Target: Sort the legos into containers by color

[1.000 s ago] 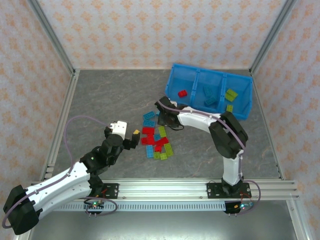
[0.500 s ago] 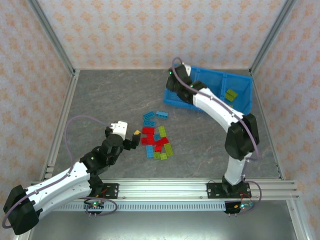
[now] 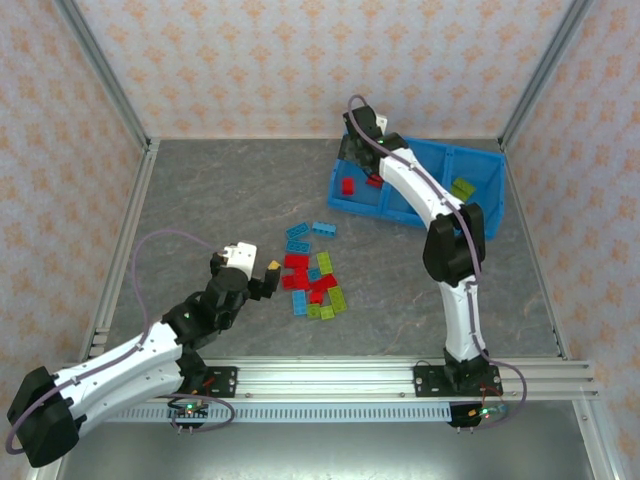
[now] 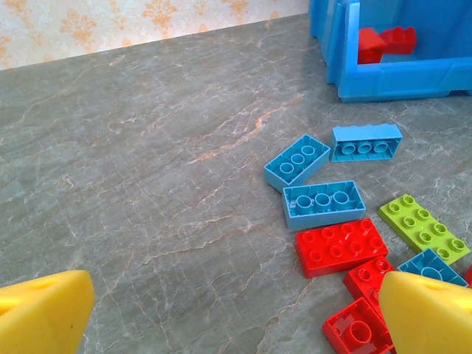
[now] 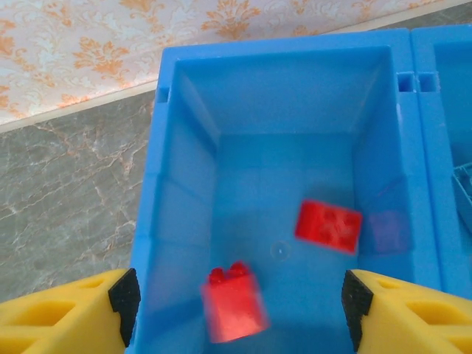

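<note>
right gripper [image 5: 237, 316] spread wide, empty | red bricks [image 5: 329, 225] below between jaws, in bin [image 5: 184, 110] | left gripper [image 4: 236, 310] spread wide, empty

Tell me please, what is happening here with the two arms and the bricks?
The robot is sorting Lego bricks by colour. The right tool is open above the left-end compartment of the blue bin. One red brick lies inside and another looks blurred, as if dropping. The left tool is open and empty beside the loose pile of red, blue and green bricks on the table.
</note>
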Controlling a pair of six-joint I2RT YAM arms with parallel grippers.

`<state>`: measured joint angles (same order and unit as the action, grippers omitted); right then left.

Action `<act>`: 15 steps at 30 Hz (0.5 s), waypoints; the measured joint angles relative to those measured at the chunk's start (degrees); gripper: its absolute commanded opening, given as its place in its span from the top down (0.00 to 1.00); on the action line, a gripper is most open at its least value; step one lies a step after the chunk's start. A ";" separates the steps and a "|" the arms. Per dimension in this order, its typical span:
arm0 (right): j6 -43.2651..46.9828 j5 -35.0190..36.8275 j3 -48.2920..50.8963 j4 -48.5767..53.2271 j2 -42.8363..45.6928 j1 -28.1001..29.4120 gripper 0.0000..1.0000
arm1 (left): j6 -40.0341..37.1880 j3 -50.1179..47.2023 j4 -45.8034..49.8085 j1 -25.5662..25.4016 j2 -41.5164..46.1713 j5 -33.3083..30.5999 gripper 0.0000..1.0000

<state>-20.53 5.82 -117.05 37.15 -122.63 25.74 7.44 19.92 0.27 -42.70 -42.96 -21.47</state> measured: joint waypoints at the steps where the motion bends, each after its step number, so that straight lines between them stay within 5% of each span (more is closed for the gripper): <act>1: -0.20 -0.52 2.89 -0.31 2.67 0.24 0.24 | 0.00 0.00 0.00 0.00 -0.26 0.00 0.00; 10: -0.42 -6.58 44.92 -10.05 48.96 9.99 0.16 | 6.14 6.91 2.73 0.63 -9.38 2.80 0.00; 15: -0.48 -13.49 54.86 -8.98 59.78 11.89 0.08 | 12.04 22.16 9.62 1.18 -23.19 9.31 0.11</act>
<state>-21.02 -7.66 -62.19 28.16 -62.85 37.63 19.49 42.09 9.89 -41.52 -66.15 -12.16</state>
